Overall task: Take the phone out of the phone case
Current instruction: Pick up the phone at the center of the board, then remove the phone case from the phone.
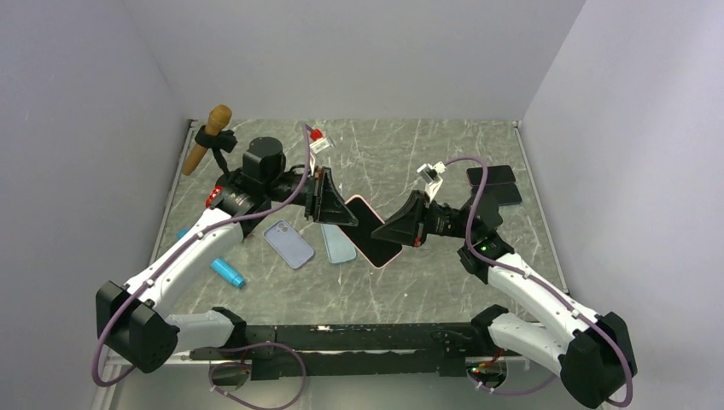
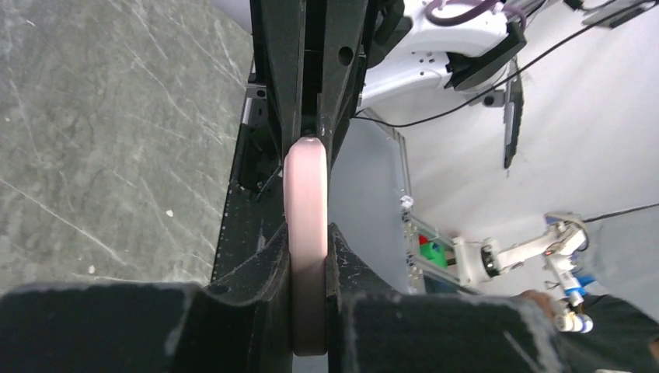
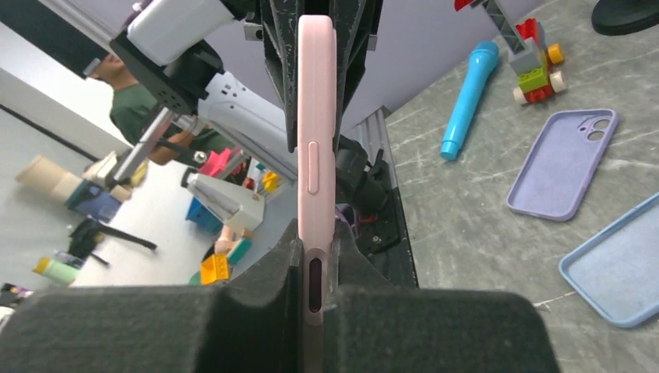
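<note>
The phone [image 1: 373, 235], dark screen up, sits in a pink phone case [image 1: 359, 203] and hangs above the table between both arms. My left gripper [image 1: 331, 205] is shut on its far-left end, and the pink case edge [image 2: 305, 194] runs between the fingers [image 2: 268, 264]. My right gripper [image 1: 399, 231] is shut on the opposite end. In the right wrist view the pink case [image 3: 316, 116] stands edge-on with its side button showing, clamped between the pads [image 3: 284, 264] of my right gripper [image 3: 315, 260]. My left gripper [image 2: 308, 260] is seen from close up.
An empty purple case [image 1: 289, 243] and an empty light-blue case [image 1: 339, 243] lie on the table. A blue toy microphone lies at the left, a wooden-handled tool [image 1: 207, 139] at the back left, two dark phones [image 1: 495, 184] at the back right, and a brick toy [image 3: 536, 66] nearby.
</note>
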### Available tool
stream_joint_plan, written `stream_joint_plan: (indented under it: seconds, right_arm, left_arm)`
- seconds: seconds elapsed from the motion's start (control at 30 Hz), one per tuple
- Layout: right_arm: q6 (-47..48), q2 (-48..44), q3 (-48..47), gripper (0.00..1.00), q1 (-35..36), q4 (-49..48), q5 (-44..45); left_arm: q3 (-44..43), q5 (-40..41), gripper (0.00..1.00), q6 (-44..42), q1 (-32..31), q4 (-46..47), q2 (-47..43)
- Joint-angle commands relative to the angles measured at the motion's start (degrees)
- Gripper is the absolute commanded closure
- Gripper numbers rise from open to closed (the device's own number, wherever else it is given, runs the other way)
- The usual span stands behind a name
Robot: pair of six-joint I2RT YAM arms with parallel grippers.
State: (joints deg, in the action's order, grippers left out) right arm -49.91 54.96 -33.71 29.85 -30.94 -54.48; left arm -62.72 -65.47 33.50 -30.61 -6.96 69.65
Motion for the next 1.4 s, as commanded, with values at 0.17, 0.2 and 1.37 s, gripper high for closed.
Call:
stream_joint_plan:
  seconds: [0.17, 0.2, 1.37]
  right_arm:
    - [-14.2, 0.7, 8.1, 1.00, 0.4, -22.5, 17.3]
    - [-16.0, 1.4, 8.6, 1.00, 0.4, -25.0, 18.3]
    - [11.5, -8.4, -1.6, 0.26, 7.2, 19.6, 34.9]
  left_arm:
    - [7.2, 5.1, 0.69, 24.8, 0.5, 29.3, -4.5]
    - [8.9, 5.8, 0.63, 27.8, 0.5, 34.5, -4.7]
    - [-5.1, 0.6, 1.00, 22.8, 2.5, 31.5, 8.7]
